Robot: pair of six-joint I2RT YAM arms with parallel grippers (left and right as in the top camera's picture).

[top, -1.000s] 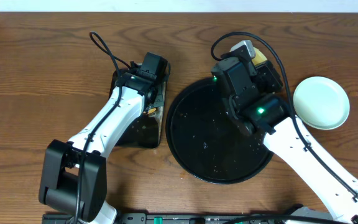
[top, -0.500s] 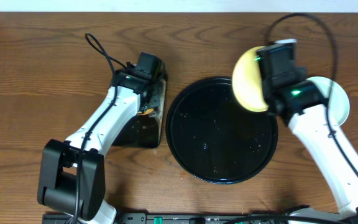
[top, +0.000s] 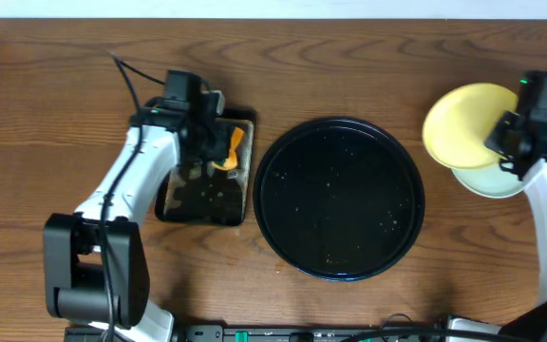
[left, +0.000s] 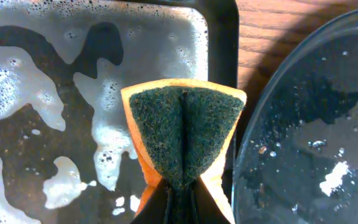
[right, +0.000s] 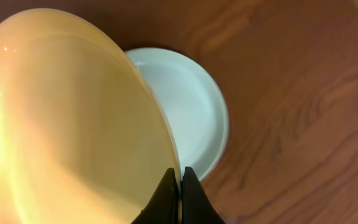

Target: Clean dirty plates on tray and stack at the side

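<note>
- Hanging tilted over the mint plate (right: pixel 194 115) at the table's (top: pixel 46 95) right side: the yellow plate (right: pixel 67 124), rim pinched in the closed right gripper (right: pixel 180 180).
- Round black tray (top: pixel 340 198) mid-table, speckled with droplets.
- Left gripper (left: pixel 180 199) clamped on a folded sponge (left: pixel 182 134) over the soapy rectangular tray (left: pixel 222 37).

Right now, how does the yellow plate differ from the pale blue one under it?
The yellow plate is tilted and held up, its rim pinched in the right arm's jaws; the mint-blue plate lies flat on the table. One is warm yellow, the other pale mint. Both are small, round and show no sauce streaks.
</note>
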